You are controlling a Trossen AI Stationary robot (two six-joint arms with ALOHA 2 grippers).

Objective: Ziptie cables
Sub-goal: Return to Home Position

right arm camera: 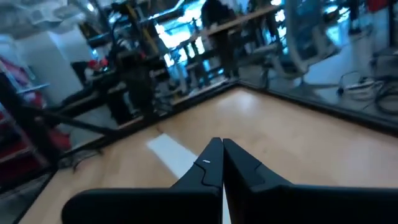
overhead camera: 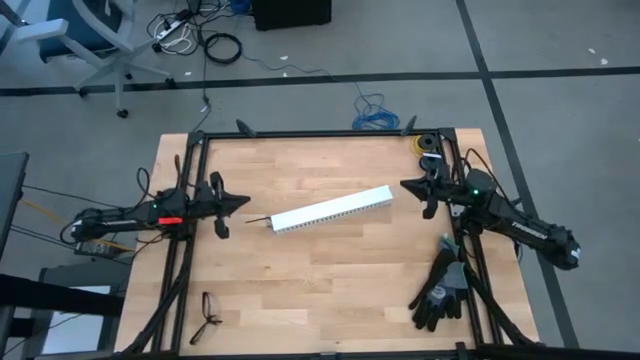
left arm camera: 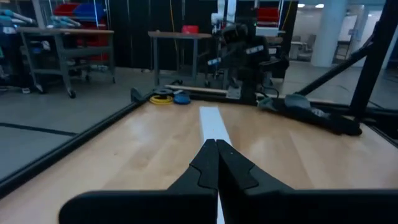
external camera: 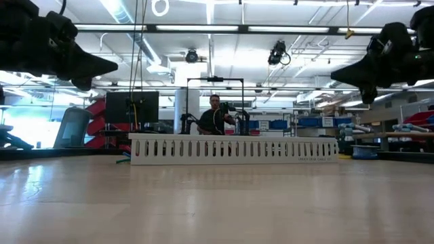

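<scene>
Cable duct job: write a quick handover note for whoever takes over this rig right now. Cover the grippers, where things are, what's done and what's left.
Left gripper: fingers shut, empty, over the left side of the table, pointing toward the duct.
Right gripper: fingers shut, empty, over the right side, apart from the duct.
White cable duct: lies diagonally mid-table and its top looks closed.
Cables: one end in view at the duct. Only a thin dark strand pokes from the duct's left end.
Done: duct appears closed.
Left: probably just parking both arms. Check that the cables are inside.
Also: dark gloves lie near the table's right edge.
</scene>
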